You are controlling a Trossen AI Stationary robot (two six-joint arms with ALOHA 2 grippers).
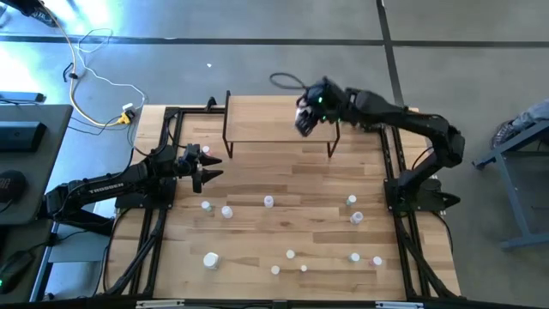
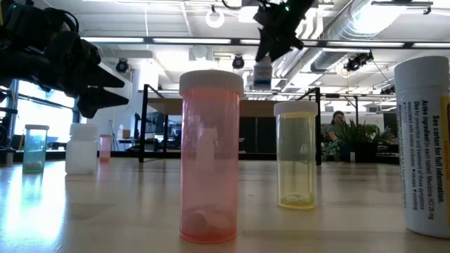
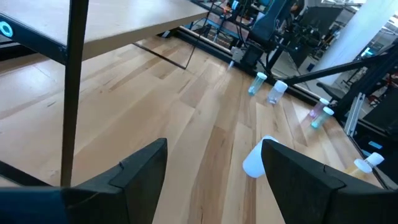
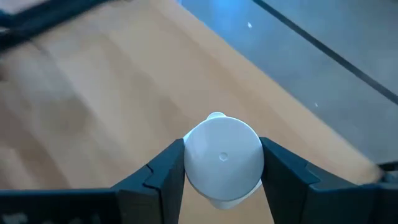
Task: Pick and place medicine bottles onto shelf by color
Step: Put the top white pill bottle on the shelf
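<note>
A: What is seen from above?
B: The right pincer (image 1: 305, 123) is held over the shelf (image 1: 266, 116), clamped on a white-capped bottle (image 1: 302, 125). The left pincer (image 1: 206, 167) is parked beside the shelf's leg, fingers spread. Other bottles (image 1: 268, 202) are scattered on the tabletop (image 1: 283, 232) below both.

A: And at table height?
B: The clamped bottle (image 2: 262, 74) is seen hanging above the shelf (image 2: 169, 105).

A: The wrists?
B: Past the left pincer (image 3: 211, 180), spread wide, a standing bottle (image 3: 256, 160) is seen. The right pincer's fingers (image 4: 283, 171) are pressed against the white cap (image 4: 222, 155).
</note>
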